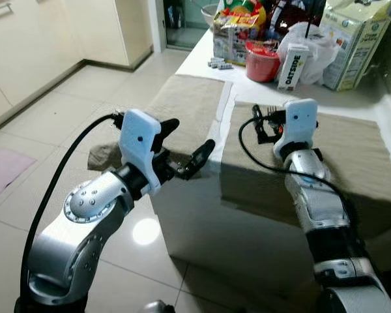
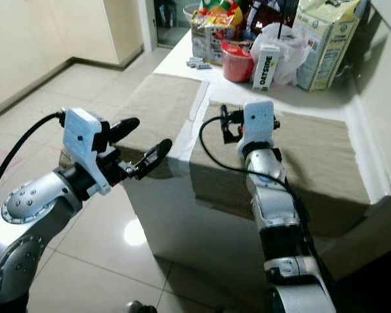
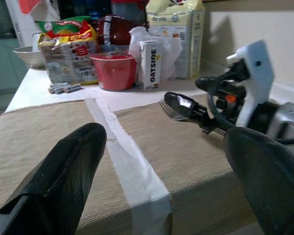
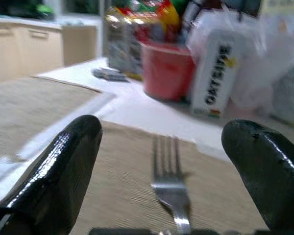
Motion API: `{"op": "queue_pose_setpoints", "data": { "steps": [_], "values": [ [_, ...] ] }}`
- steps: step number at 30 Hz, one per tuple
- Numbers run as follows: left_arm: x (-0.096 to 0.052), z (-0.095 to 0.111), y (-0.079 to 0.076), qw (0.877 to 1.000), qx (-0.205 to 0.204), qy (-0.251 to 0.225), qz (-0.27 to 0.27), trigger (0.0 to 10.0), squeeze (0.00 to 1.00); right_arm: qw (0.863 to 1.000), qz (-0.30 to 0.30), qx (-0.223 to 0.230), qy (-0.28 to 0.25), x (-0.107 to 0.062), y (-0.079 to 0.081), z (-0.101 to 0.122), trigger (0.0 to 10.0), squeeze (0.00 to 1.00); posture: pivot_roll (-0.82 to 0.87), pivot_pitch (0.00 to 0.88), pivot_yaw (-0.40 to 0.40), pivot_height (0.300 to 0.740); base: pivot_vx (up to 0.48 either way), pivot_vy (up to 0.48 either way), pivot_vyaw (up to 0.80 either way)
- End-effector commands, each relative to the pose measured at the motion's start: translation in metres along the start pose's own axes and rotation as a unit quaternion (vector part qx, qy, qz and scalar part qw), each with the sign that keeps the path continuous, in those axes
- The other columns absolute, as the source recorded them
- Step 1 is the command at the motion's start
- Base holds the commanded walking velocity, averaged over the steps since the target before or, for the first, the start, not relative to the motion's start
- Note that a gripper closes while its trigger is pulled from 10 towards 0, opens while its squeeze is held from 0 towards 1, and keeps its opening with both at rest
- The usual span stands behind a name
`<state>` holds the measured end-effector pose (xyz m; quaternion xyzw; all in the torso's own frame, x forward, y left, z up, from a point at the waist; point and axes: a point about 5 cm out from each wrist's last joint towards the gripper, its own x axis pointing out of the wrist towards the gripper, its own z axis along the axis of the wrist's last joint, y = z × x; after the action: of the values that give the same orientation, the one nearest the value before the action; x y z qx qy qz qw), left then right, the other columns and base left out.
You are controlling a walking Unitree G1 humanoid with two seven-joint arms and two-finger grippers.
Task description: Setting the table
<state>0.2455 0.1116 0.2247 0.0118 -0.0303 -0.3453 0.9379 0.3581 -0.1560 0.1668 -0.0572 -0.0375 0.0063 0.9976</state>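
Two tan placemats lie side by side on the white table [image 1: 202, 59]. On the right placemat [image 1: 352, 156] a silver fork [image 4: 171, 191] lies flat, tines pointing toward the groceries. My right gripper [image 1: 259, 124] sits low over that mat, open, with one finger on each side of the fork's handle end. My left gripper [image 1: 190, 135] hovers open and holding nothing at the table's near edge, beside the near corner of the left placemat [image 1: 189, 104]. From the left wrist view the fork [image 3: 172, 108] shows by the right gripper's fingers.
Groceries crowd the far end of the table: a red bowl [image 1: 262, 64], an Oatside carton [image 1: 292, 67], a large carton [image 1: 355, 42], snack bags [image 1: 238, 26] and a white plastic bag [image 1: 316, 39]. Tiled floor [image 1: 58, 111] and cabinets lie to the left.
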Motion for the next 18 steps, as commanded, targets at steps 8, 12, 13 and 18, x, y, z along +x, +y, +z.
{"op": "queue_pose_setpoints", "data": {
  "steps": [8,12,13,18],
  "values": [
    [-0.002,0.004,0.000,1.000,-0.004,0.004,-0.001,10.0,0.00,0.998,-0.028,0.029,0.052,0.018,-0.004,0.000,10.0,0.00,-0.04,0.000,0.054,0.740,0.000,0.000,0.00],
    [-0.003,0.005,0.000,1.000,-0.006,0.007,0.003,10.0,0.00,0.996,-0.029,0.040,0.075,0.017,-0.002,-0.003,10.0,0.00,-0.04,0.000,0.054,0.740,0.000,0.000,0.00],
    [-0.003,0.005,0.000,1.000,-0.006,0.007,0.003,10.0,0.00,0.996,-0.029,0.040,0.075,0.017,-0.002,-0.003,10.0,0.00,-0.04,0.000,0.054,0.740,0.000,0.000,0.00],
    [-0.004,0.005,0.000,1.000,-0.007,0.011,0.003,10.0,0.00,0.995,-0.036,0.030,0.093,0.005,-0.002,-0.008,10.0,0.00,-0.03,0.000,0.047,0.740,0.000,0.000,0.00]
  ]
}}
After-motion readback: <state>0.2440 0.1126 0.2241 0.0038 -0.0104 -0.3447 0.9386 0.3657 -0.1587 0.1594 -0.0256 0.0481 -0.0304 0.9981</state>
